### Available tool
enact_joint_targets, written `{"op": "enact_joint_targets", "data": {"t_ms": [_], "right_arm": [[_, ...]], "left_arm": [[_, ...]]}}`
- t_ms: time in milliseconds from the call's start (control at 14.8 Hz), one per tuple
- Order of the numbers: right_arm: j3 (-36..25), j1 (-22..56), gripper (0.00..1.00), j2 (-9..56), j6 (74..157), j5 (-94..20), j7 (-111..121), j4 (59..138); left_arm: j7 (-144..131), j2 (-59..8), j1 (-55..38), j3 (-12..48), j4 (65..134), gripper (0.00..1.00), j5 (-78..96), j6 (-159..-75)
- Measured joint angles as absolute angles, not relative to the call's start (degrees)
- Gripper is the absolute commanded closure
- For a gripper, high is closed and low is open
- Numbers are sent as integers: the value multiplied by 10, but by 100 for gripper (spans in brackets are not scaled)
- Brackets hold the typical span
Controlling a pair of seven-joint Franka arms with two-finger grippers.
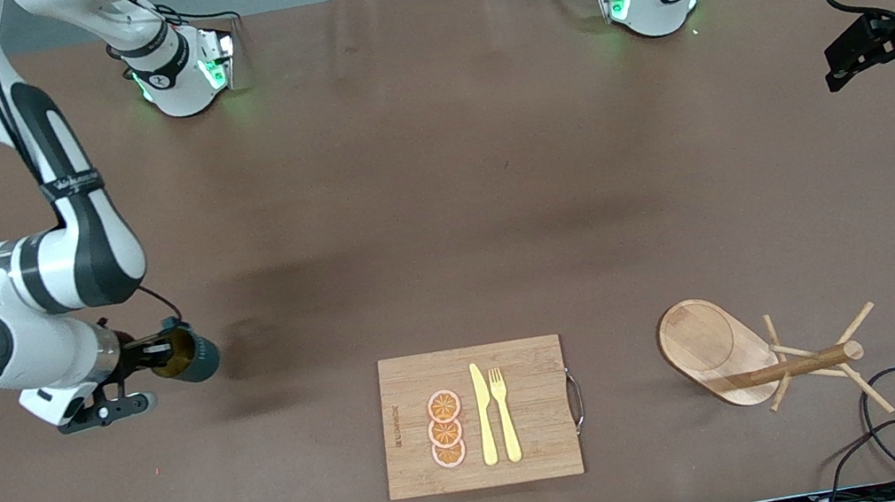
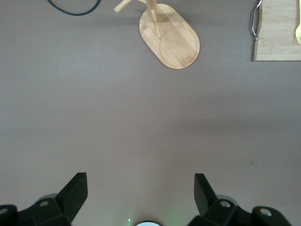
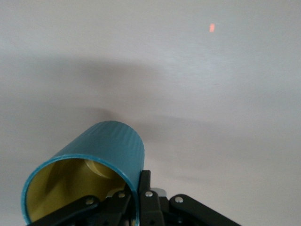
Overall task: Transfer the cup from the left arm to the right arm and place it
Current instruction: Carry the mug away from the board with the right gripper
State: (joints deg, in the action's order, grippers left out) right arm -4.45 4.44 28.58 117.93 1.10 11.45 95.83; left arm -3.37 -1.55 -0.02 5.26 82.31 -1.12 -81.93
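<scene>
One arm works: the right gripper (image 1: pixel 149 352) pinches the cup (image 1: pixel 190 355) by its rim (tilted), so level it before lowering; the left gripper (image 2: pixel 141 195) waits, spread wide and empty.

Both arms are glossy white with black joint bands and dark grey side panels; each round white base (image 1: pixel 181 73) glows green at its foot, and black cables run from the bases; the right arm (image 1: pixel 40 288) ends in a rounded white wrist with a dark circular cap bearing a small blue mark; a thin black cable loops from it; the right gripper (image 3: pixel 136 200) is black with silver screw heads; the left gripper (image 2: pixel 141 195) has black angular fingers (image 2: pixel 75 190)
</scene>
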Motion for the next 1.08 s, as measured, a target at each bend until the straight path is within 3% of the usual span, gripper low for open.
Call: {"op": "enact_joint_targets", "data": {"t_ms": [338,811,879,1082], "right_arm": [[-44,-17,100,324,1230,15,322,973],[-38,-22,96,346,1250,16,476,973],[-37,-22,88,346,1250,16,489,973],[-34,-22,13,346,1250,16,499,973]], "left_arm": [[-32,-12,0,53,823,0,-11,-819],[-22,-9,1,53,823,0,-12,-819],[-22,-7,1,53,823,0,-12,-819],[-22,-1,1,53,823,0,-12,-818]]}}
